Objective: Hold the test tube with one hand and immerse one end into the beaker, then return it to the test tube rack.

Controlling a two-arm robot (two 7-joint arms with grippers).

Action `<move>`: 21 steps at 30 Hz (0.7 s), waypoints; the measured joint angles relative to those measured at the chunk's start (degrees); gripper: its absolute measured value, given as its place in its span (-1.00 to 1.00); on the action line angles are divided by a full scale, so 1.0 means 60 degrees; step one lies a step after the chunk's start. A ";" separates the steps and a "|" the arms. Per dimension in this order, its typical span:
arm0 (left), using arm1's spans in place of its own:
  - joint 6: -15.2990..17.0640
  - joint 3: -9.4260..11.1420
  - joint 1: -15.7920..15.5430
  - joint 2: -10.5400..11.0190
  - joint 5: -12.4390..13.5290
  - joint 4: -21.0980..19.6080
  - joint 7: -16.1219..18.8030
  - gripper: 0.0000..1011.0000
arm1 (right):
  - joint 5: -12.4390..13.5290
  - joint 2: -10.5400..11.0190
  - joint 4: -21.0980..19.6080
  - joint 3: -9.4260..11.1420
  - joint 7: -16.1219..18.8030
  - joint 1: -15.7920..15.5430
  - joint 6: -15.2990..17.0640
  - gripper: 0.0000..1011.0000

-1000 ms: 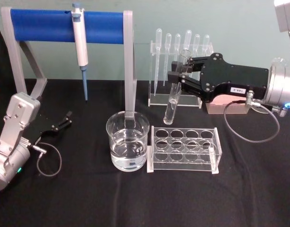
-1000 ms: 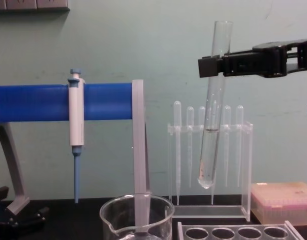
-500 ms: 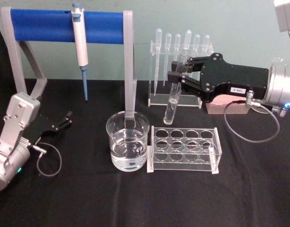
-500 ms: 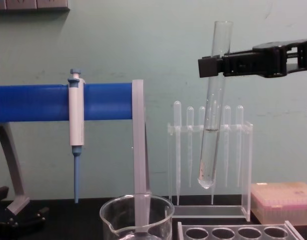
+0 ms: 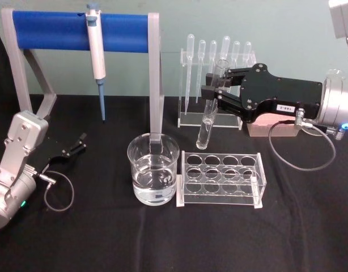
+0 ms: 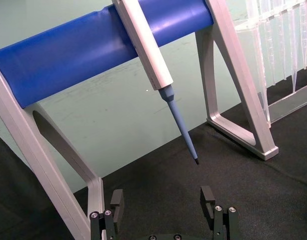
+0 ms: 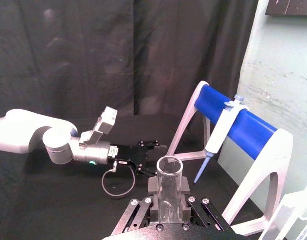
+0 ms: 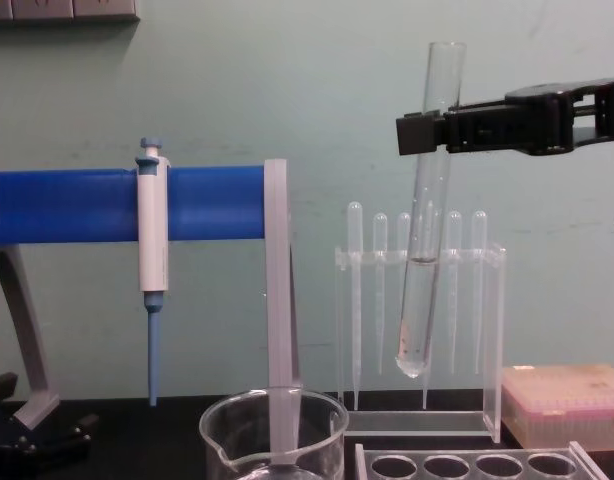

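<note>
1. Your right gripper (image 5: 212, 90) is pinching the test tube (image 5: 207, 122) just under its open mouth and holds it up in the air
2. The tube hangs almost straight up and down, leaning a little, with its round end at the bottom
3. The beaker (image 5: 153, 175) has water in it and stands on the surface (image 5: 310, 226), lower than the tube and to its left
4. From the chest view, the round end is higher than the beaker's rim and off to its right
5. So I think you need to carry the tube left until the round end is over the beaker, then go down
6. The test tube rack (image 5: 222, 178) stands just beside the beaker on its right, nearly under the tube
7. Your left gripper (image 5: 77, 143) rests far off on the left with its jaws spread, holding nothing
</note>
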 joint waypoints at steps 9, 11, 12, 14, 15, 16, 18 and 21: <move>0.0000 0.0000 0.0000 0.0000 0.0000 0.0000 0.0000 0.98 | 0.0000 0.0000 0.0000 0.0000 0.0000 0.0000 0.0000 -0.55; 0.0000 0.0000 0.0000 0.0000 0.0000 0.0000 0.0000 0.98 | 0.0000 0.0001 0.0000 0.0000 0.0000 0.0000 0.0000 -0.55; 0.0000 0.0000 0.0000 0.0000 0.0000 0.0000 0.0000 0.98 | 0.0000 0.0001 0.0000 0.0000 0.0000 0.0000 0.0000 -0.55; 0.0000 0.0000 0.0000 0.0000 0.0000 0.0000 0.0000 0.98 | 0.0000 0.0000 0.0000 0.0000 0.0000 0.0000 0.0000 -0.55; 0.0000 0.0000 0.0000 0.0000 0.0000 0.0000 0.0000 0.98 | 0.0000 0.0000 0.0000 0.0000 0.0000 0.0000 0.0000 -0.55; 0.0000 0.0000 0.0000 0.0000 0.0000 0.0000 0.0000 0.98 | 0.0000 0.0000 0.0000 0.0000 0.0000 0.0000 0.0000 -0.55; 0.0000 0.0000 0.0000 0.0000 0.0000 0.0000 0.0000 0.98 | 0.0000 0.0000 0.0000 0.0000 0.0000 0.0000 0.0000 -0.55; 0.0000 0.0000 0.0001 0.0000 0.0000 0.0000 0.0000 0.98 | 0.0000 0.0000 0.0000 0.0000 0.0000 0.0000 0.0000 -0.55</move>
